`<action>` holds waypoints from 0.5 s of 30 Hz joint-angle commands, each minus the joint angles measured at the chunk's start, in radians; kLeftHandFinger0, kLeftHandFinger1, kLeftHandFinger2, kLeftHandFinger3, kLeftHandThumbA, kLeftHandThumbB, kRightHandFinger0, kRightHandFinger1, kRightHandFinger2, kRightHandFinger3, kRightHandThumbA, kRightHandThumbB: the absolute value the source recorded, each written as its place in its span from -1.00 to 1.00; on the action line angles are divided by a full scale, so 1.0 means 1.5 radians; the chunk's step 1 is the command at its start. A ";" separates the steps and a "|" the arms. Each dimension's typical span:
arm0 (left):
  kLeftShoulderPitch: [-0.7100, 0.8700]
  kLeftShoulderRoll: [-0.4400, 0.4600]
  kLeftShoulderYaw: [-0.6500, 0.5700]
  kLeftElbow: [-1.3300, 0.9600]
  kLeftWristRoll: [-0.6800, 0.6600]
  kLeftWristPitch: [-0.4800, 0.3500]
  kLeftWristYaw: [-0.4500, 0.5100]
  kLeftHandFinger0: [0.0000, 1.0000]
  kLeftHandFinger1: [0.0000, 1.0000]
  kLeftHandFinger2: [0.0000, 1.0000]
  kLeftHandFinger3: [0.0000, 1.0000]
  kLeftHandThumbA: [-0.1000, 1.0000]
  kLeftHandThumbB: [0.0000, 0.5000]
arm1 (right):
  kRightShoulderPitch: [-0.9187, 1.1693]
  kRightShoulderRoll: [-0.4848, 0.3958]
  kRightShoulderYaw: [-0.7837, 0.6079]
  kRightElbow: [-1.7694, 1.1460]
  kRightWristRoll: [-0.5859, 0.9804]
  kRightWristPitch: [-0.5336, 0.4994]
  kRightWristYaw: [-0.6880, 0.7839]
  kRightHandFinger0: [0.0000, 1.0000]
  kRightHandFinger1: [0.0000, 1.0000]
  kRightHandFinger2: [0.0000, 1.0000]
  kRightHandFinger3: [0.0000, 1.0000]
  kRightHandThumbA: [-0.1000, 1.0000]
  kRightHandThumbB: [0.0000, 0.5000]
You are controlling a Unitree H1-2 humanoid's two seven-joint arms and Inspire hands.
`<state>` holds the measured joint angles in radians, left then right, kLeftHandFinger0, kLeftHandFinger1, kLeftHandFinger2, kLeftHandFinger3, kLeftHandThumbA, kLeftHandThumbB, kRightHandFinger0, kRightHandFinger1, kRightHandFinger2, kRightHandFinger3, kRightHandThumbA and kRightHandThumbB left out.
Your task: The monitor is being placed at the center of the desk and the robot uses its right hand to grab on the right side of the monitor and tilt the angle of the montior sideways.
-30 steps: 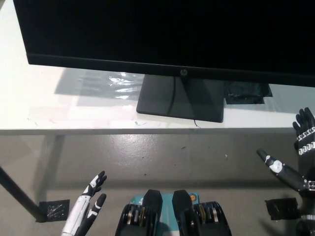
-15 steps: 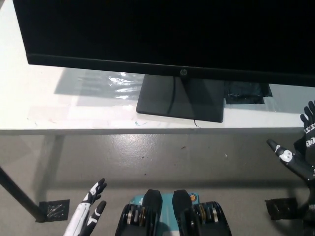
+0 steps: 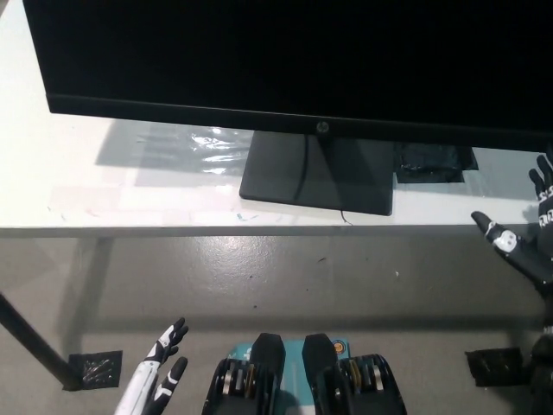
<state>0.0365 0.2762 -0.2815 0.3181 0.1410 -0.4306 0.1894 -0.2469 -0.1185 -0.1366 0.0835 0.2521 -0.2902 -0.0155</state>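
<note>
Filling the upper half of the head view: a wide black flat-screen monitor (image 3: 294, 60), dark screen, small silver logo on the lower bezel, top edge cut off by the frame. Resting under it on a flat black rectangular stand base (image 3: 316, 175), planted on the white tabletop (image 3: 60, 186) a little past centre toward 3 o'clock. Running down across the base to its front edge, a thin dark cable (image 3: 305, 169). Lying flat on the tabletop at 3 o'clock of the base, just beside it and partly under the monitor's lower bezel, a small black crinkled patch of material (image 3: 435, 163). At 9 o'clock of the base, a glossy reflection on the white surface.

Hanging at the far 3 o'clock edge of the picture, the black right hand (image 3: 527, 242), partly cut off by the frame: fingers spread apart, one pointing toward 10 o'clock, holding nothing, below the monitor's right lower corner and clear of it, over the tabletop's front edge and the grey concrete floor (image 3: 285, 277).

Resting low at 7 o'clock, the white left hand (image 3: 160, 376), fingers apart and pointing toward 1 o'clock, empty, well away from the tabletop.

Stuck to the floor: one black square of tape (image 3: 95, 370) at 8 o'clock beside a dark slanting table leg (image 3: 30, 341), another black square (image 3: 494, 367) at 4 o'clock, below the right hand.
</note>
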 commanded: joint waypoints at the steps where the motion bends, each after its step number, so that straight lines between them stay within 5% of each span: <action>1: -0.005 0.015 -0.002 -0.010 -0.002 -0.026 0.021 1.00 1.00 1.00 1.00 1.00 -0.09 | -0.033 -0.009 -0.014 -0.003 0.069 0.036 0.031 1.00 1.00 1.00 1.00 1.00 0.01; 15: -0.010 0.013 -0.002 -0.010 -0.015 -0.026 0.008 1.00 1.00 1.00 1.00 1.00 0.01 | -0.102 0.000 -0.054 0.044 0.187 0.106 0.060 1.00 1.00 1.00 1.00 1.00 -0.19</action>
<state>0.0335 0.2764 -0.2848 0.3181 0.1361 -0.4306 0.1912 -0.3282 -0.1146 -0.2051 0.1360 0.4491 -0.1782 0.0203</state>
